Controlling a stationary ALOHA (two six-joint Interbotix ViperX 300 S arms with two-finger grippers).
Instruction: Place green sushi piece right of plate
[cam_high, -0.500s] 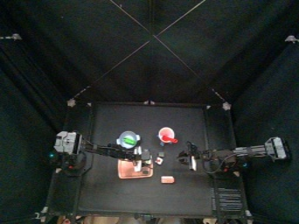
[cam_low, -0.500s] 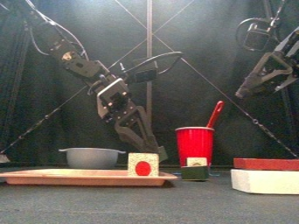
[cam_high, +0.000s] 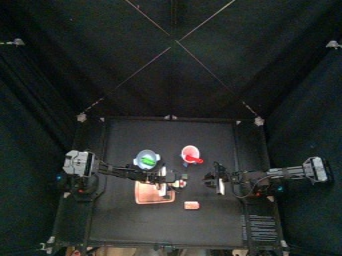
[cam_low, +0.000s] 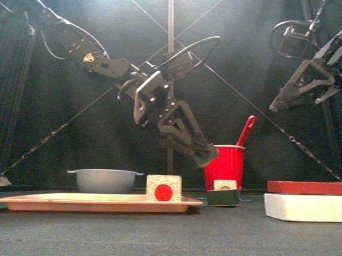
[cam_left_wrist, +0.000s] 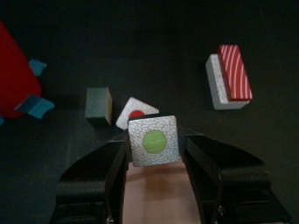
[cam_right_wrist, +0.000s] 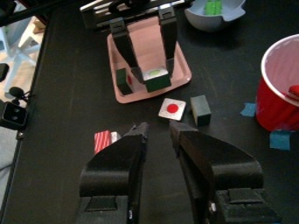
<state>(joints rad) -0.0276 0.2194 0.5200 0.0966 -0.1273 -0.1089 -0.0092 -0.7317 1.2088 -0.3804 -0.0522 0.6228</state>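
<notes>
Left gripper (cam_low: 198, 152) is clamping the green sushi (cam_left_wrist: 155, 142), now lifting it off the plate (cam_low: 54, 201) and swinging toward frame right. Carrying is under way; the set-down is still pending.

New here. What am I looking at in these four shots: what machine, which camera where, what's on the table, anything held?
Two black robot arms at a small black table. One picture looks straight down, one level from the front edge, one from each arm's wrist. On the table: a pink plate, a grey bowl, a red cup, a red-dot piece, a dark green block, a red-striped block. The left tool, above the plate, appears to grip the green piece. The right tool hangs empty at the right.
</notes>
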